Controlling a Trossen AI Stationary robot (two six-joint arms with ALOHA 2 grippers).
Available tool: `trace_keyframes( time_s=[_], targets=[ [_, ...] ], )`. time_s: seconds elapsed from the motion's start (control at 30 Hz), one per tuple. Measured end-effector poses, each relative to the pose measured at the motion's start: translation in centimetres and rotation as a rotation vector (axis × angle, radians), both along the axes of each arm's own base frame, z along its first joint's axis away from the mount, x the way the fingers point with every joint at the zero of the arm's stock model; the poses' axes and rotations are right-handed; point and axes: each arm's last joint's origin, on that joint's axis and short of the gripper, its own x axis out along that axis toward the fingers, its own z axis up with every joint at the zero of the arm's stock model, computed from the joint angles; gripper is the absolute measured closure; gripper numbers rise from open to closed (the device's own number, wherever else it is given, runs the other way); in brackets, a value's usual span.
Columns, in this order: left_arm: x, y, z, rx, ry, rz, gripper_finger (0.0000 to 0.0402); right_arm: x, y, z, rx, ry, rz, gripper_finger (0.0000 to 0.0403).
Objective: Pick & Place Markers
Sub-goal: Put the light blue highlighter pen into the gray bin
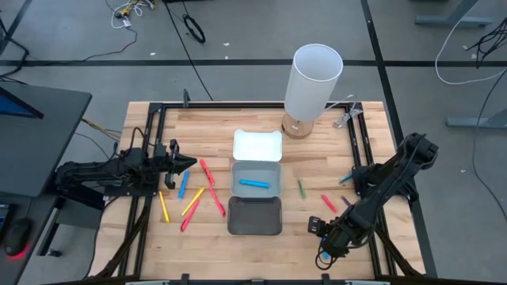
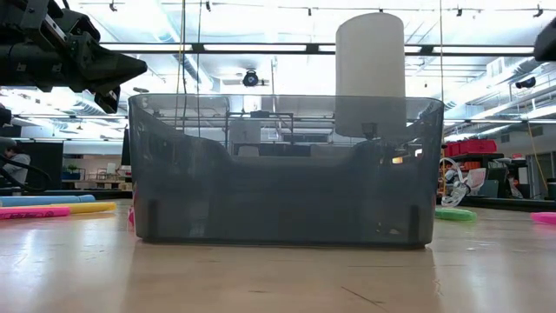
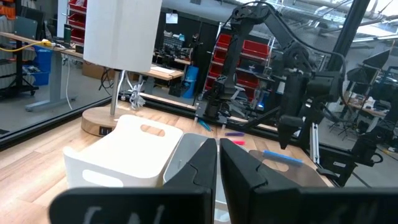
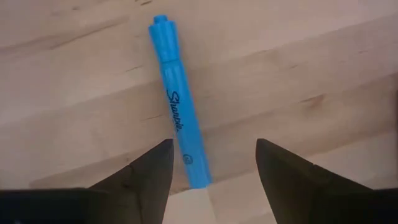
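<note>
Markers and trays on the wooden worktop [image 1: 372,127], counted from above.

Three trays in a column: white tray [image 1: 257,146], middle tray [image 1: 257,180] holding one blue marker [image 1: 255,184], dark tray [image 1: 254,215]. Left of the middle tray lay six loose markers [image 1: 192,202]: three red, two yellow, one blue. Right of it, a green marker [image 1: 301,188] and a red marker [image 1: 329,203]. Left claw [image 1: 190,164], pressed together, hovered left of the white tray. Right claw [image 4: 211,163], spread, straddled a blue Sharpie [image 4: 180,103] lying flat, right of the dark tray.
</note>
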Motion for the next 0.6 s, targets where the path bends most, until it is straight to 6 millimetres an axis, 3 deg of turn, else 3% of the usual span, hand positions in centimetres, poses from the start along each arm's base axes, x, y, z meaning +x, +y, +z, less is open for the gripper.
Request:
trace_keyframes(
  time_s=[0.6],
  targets=[
    [0.0,0.0,0.0,0.000,0.000,0.000,0.0378,-0.7,-0.8,-2.7,0.005,0.001,0.001,0.0195]
  ],
)
